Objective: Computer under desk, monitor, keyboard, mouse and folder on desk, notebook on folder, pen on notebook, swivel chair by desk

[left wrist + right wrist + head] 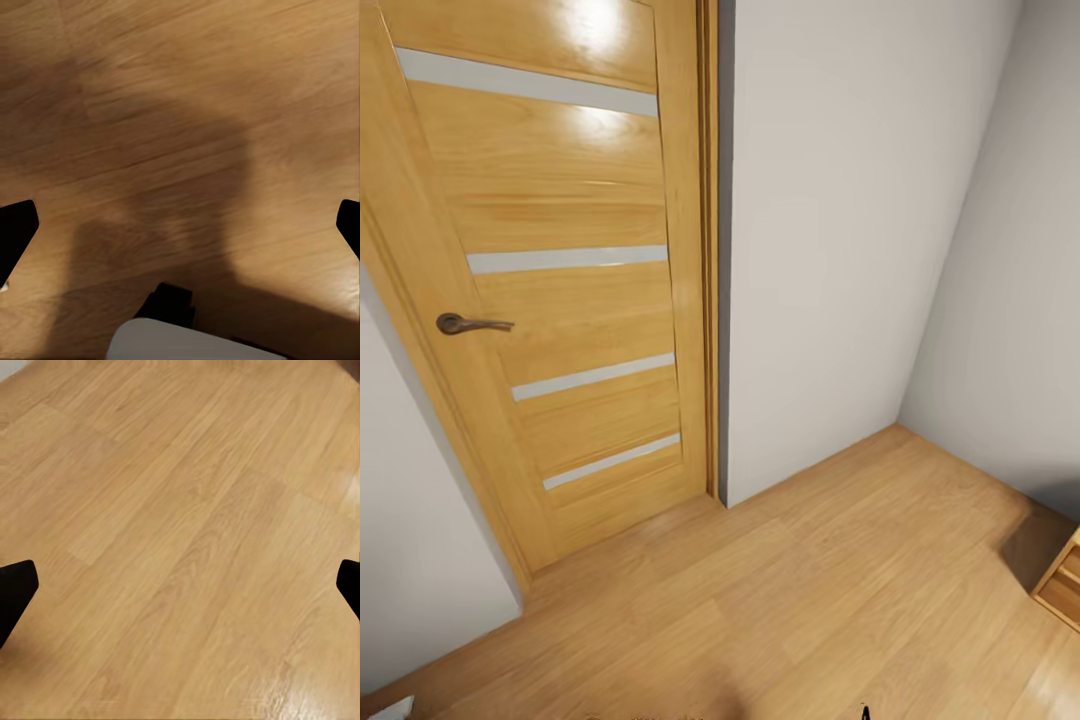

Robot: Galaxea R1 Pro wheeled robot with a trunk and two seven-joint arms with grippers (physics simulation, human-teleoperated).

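Two spread tools (pixel 180 225) (pixel 180 585) above bedroom floor (pixel 810 580).

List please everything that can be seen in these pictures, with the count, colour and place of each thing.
door: one, oak with pale stripes, shut, head view's left
door handle: one, dark metal, on the door's left edge
walls: pale grey, beside the door
floor: light wood
wooden furniture: one corner, light wood, right edge
left hand: fingertips black, wide apart, above the floor
right hand: fingertips black, wide apart, above the floor

Oak door (pixel 560 290) (grey stripes), pale walls (pixel 830 230)
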